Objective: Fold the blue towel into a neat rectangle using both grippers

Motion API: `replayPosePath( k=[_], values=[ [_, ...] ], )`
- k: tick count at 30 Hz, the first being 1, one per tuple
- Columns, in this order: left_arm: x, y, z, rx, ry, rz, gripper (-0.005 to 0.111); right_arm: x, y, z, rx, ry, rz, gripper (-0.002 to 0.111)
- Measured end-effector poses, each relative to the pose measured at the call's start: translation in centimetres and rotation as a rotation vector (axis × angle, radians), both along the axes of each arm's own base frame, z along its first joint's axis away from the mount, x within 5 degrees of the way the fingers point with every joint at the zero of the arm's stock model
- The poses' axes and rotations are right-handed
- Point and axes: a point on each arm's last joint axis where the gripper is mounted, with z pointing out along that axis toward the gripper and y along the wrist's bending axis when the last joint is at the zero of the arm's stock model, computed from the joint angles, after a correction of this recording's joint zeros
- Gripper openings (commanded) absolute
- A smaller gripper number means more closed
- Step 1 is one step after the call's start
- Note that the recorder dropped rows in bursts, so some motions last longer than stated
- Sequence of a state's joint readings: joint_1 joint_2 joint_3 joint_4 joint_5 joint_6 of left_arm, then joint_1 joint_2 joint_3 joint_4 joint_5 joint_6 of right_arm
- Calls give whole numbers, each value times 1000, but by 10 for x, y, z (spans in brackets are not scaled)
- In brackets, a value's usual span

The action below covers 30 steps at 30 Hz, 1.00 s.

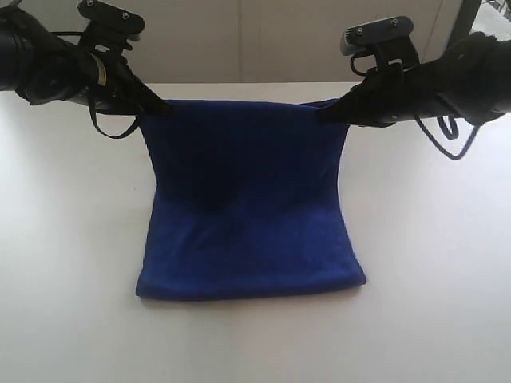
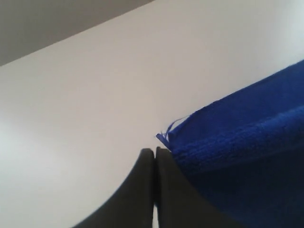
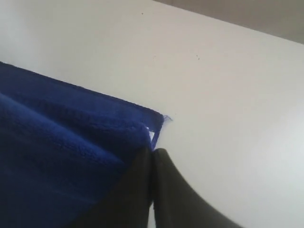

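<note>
Royal-blue towel (image 1: pixel 247 215) over the middle of a white table (image 1: pixel 72 303), half lifted. Near half lying flat on the table, ending in a thick, rounded edge like a fold, toward the table's near side. Far half raised off the table as a hanging sheet, with its top edge stretched level between two black grippers and the cloth below dipping slightly inward.

Left gripper (image 1: pixel 160 106) above the table's far-left part, clenched on the towel's upper left corner. Right gripper (image 1: pixel 326 114) above the table's far-right part, clenched on the upper right corner. Both arms (image 1: pixel 40 56) reaching in over the table from its left and right sides, angled down toward the cloth, with black cables (image 1: pixel 112 128) looping beneath.

Left wrist view: two dark fingers (image 2: pixel 142 190) almost closed, with a slight gap, and the blue corner right at their tips. A loose blue thread (image 2: pixel 164 135) sticking out of the corner, bare white table behind.

Right wrist view: a tight pinch, fingers (image 3: pixel 180 190) closed against a corner showing two layers of cloth. A white sliver (image 3: pixel 152 135) at the hem, too small to identify.

Pale wall (image 1: pixel 279 40) beyond the table's far edge.
</note>
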<state>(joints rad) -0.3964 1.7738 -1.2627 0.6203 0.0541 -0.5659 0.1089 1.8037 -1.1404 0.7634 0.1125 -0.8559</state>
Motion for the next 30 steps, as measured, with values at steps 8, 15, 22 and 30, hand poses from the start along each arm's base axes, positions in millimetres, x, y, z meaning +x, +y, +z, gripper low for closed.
replayPosePath(
  k=[8, 15, 22, 30],
  values=[
    [25, 5, -39, -27, 11, -14, 0, 34, 1, -32, -20, 15, -24, 0],
    [44, 0, -63, -41, 8, -34, 0, 53, 0, -62, -44, 28, -53, 0],
    [55, -4, -88, -20, 20, -68, 0, 66, 0, -83, -53, 42, -61, 0],
    [63, 2, -89, -14, -9, -80, 0, 76, 1, -88, -52, 33, -61, 0]
  ],
)
